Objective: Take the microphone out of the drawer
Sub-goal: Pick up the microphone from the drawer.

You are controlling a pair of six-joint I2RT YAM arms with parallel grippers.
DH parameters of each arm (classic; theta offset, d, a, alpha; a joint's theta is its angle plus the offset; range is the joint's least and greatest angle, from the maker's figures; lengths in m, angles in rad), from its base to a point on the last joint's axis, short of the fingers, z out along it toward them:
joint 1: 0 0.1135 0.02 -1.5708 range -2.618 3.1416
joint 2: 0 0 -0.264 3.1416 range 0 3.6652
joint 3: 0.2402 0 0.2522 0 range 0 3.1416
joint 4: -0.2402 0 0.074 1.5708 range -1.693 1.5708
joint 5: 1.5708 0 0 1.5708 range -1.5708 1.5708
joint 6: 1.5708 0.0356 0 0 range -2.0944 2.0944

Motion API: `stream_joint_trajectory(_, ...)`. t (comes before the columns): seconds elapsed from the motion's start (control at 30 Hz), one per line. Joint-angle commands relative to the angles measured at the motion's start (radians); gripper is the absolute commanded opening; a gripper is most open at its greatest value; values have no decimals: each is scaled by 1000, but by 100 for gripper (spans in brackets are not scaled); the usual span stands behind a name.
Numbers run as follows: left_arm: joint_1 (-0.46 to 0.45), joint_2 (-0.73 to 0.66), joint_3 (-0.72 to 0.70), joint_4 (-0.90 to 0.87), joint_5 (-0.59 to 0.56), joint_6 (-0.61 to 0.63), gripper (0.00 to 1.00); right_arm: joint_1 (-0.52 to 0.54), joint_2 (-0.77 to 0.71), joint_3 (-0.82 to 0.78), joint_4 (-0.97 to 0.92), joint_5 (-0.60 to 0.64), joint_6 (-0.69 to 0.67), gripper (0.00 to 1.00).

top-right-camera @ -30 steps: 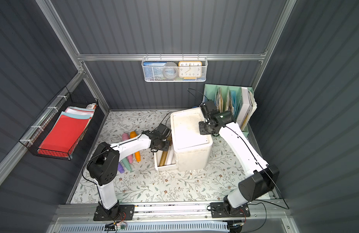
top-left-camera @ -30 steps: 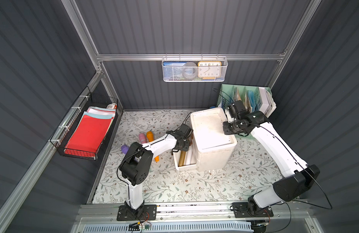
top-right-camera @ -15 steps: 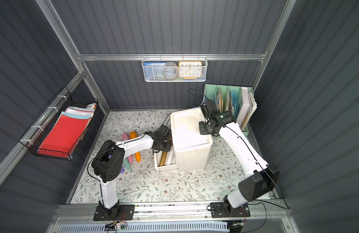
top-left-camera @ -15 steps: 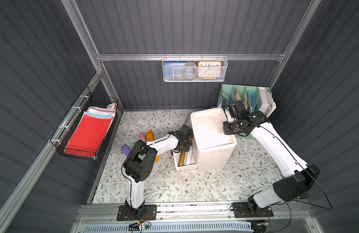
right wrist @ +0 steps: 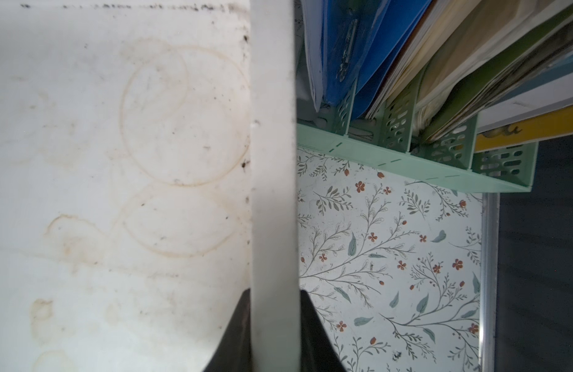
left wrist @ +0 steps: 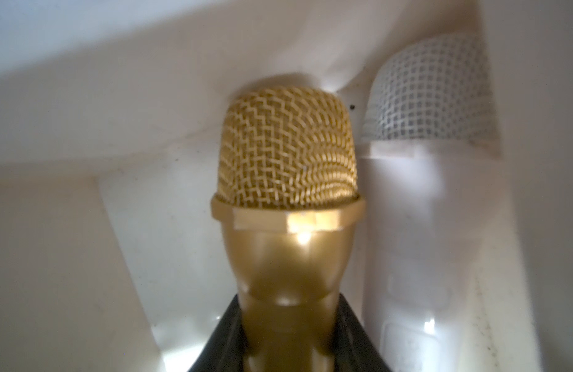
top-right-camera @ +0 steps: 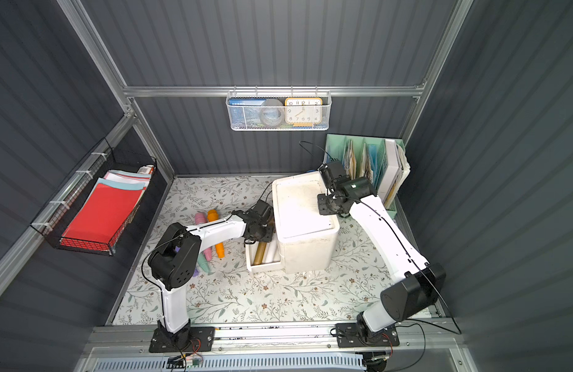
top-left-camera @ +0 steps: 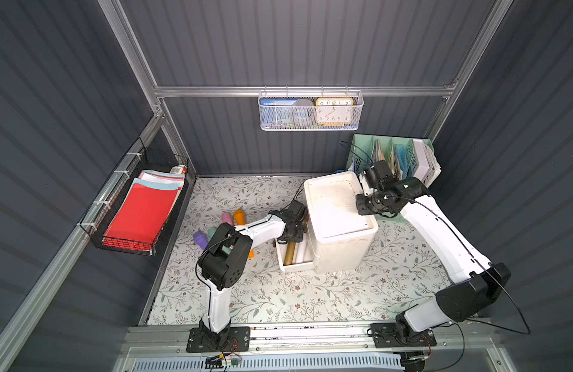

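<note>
top views: the drawer (top-left-camera: 296, 266) is being shown pulled out of the white plastic drawer unit (top-left-camera: 336, 206), so its contents are being exposed. the gold microphone (top-left-camera: 291, 254) is lying inside it, just beside a white microphone (top-left-camera: 303, 251). the left gripper (top-left-camera: 290, 240) is being reached down into the drawer over the gold one. the right gripper (top-left-camera: 362, 206) is being applied to the unit's top edge, probably to brace it against sliding.

left wrist: the smooth, glossy gold body is being pinched narrow between black fingers (left wrist: 224, 341), below the rounded woven-mesh head. the microphone is not yet lifted out.

right wrist: the unit's raised, scuffed rim (right wrist: 272, 161) is being clamped by the shut jaws. a mint slotted file rack (right wrist: 407, 157) is standing near.
</note>
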Motion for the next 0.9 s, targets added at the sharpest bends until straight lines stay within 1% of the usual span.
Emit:
stream_joint_trajectory(0.0,-24,-1,3,-64,-65,-12,27,6,140,-114,-109,-19,2,0)
stream_joint_trajectory(0.13,-24,-40,12,-61,-62,-20,25,6,140,-111,-108,-23,2,0)
stream_joint_trajectory(0.37,-24,-107,32,-58,-33,-37,25,6,139,-110,-114,-22,1,0)
stream_joint_trajectory(0.6,-24,-178,43,-52,-29,-43,25,6,142,-108,-114,-22,0,0)
stream_joint_trajectory(0.87,-24,-241,61,-63,-65,-33,26,6,143,-106,-116,-23,-3,0)
